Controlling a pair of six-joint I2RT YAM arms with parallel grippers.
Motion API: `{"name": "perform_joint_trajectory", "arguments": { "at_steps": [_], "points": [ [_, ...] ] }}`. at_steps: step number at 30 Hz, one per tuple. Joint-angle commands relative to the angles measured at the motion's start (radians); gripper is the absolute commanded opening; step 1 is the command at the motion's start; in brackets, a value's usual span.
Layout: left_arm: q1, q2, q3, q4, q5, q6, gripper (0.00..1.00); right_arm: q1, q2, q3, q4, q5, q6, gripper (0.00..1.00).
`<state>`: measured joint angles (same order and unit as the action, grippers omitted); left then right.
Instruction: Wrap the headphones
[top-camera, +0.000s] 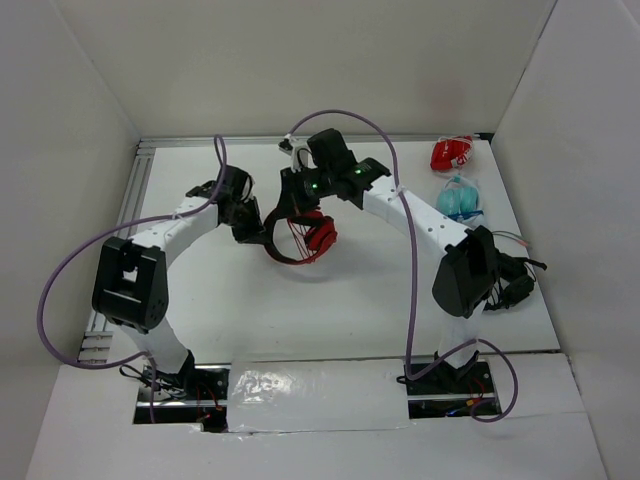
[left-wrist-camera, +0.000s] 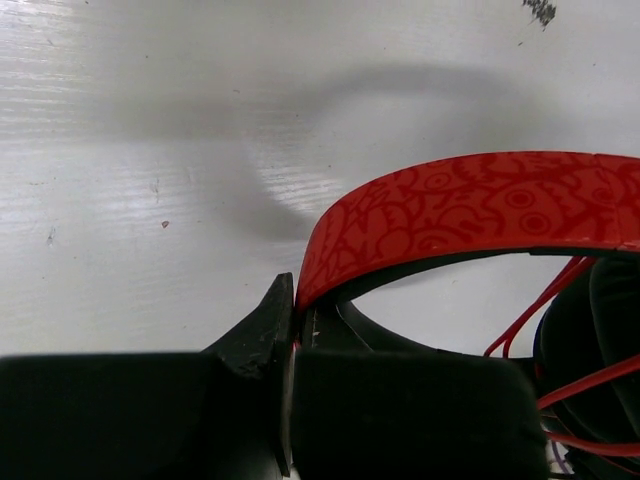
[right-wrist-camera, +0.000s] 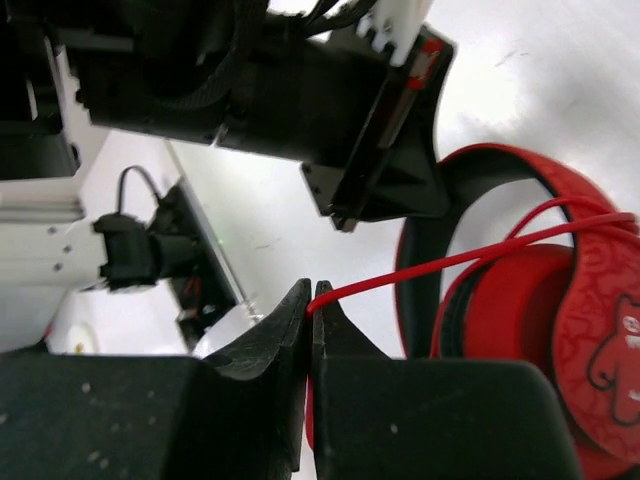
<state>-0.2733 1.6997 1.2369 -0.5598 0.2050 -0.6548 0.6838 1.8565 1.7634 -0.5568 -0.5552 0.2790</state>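
The headphones (top-camera: 308, 238) are over the middle of the table (top-camera: 300, 310), between the two arms. The left gripper (left-wrist-camera: 296, 305) is clamped tight on the red headband (left-wrist-camera: 470, 205). The right gripper (right-wrist-camera: 312, 300) is pinched closed on the thin red cable (right-wrist-camera: 450, 262), which runs to an ear cup (right-wrist-camera: 600, 340).

Headphones (top-camera: 305, 238): red. Headband (left-wrist-camera: 470, 210): red, darker red doodle print, black lining. Ear pad (left-wrist-camera: 585, 330): black. Cup (right-wrist-camera: 600, 330): red, same print. Cable (right-wrist-camera: 450, 262): red. Left gripper (left-wrist-camera: 288, 300), right gripper (right-wrist-camera: 312, 300): black. Left arm (top-camera: 170, 225), right arm (top-camera: 420, 215): white shells, black joints; green lights on right. Hose (top-camera: 60, 290): purple. Table (top-camera: 300, 320): white. Packets: one red with white (top-camera: 451, 153), one teal (top-camera: 460, 199).
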Motion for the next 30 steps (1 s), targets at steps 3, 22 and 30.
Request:
{"name": "perform_joint_trajectory", "arguments": {
  "at_steps": [3, 22, 30],
  "points": [
    [0.016, -0.028, -0.001, 0.004, -0.079, -0.094, 0.00, 0.028, -0.045, 0.041, 0.035, -0.252, 0.051, 0.10],
    [0.083, -0.110, 0.009, 0.017, -0.019, -0.152, 0.00, 0.104, -0.167, -0.242, 0.014, 0.482, 0.072, 0.00],
    [0.106, -0.164, -0.033, 0.055, 0.065, -0.172, 0.00, 0.148, -0.301, -0.524, 0.095, 0.778, 0.140, 0.00]
  ]
}}
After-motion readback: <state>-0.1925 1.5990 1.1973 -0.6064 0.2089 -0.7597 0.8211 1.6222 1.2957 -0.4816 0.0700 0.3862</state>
